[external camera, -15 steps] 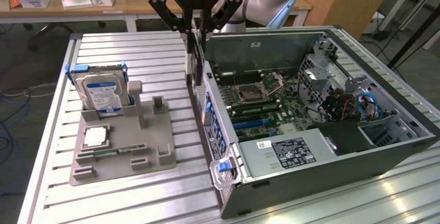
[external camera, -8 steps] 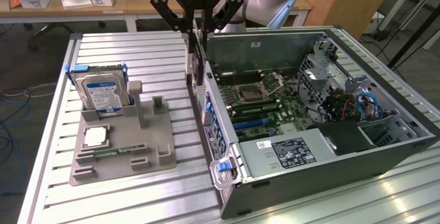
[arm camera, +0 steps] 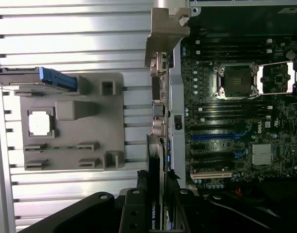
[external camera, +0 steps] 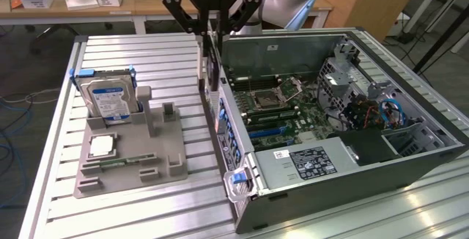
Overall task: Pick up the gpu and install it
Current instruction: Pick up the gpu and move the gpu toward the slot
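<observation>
Exterior view: the gpu (external camera: 213, 66) is being held edge-on, clamped at its top in the pincer (external camera: 215, 29) above the open computer case's (external camera: 344, 200) wall, and is being judged light, stiff, fragile, best gripped across its flat faces.

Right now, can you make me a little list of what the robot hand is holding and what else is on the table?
gripper: shut on the gpu
gpu: thin black card, held upright, edge-on, at the open case's wall
computer case: lying open, motherboard showing
hard drive: standing upright in the gray holder
gray holder: on the table, at the exterior view's left of the case
</observation>
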Robot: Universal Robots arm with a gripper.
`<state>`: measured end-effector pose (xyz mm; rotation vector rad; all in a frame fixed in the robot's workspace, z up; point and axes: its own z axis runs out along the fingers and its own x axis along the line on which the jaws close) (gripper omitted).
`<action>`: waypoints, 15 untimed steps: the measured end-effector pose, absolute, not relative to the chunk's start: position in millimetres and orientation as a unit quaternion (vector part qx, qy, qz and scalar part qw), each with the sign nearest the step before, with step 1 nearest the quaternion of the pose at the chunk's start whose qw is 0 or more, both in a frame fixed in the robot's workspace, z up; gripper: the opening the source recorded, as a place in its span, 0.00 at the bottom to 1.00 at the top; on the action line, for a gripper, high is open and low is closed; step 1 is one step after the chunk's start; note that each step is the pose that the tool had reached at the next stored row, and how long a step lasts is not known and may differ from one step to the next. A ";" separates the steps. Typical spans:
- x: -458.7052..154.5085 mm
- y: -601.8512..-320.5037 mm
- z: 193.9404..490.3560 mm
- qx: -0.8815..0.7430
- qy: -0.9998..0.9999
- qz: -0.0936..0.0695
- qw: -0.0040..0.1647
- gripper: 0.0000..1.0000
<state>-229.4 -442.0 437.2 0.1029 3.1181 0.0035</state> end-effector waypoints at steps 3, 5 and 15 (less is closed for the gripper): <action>-228.2 -442.0 437.2 0.033 0.999 0.001 0.011 0.26; -227.3 -442.0 437.1 0.033 0.999 0.001 0.011 0.26; -224.8 -442.0 436.9 0.033 0.999 0.001 0.011 0.26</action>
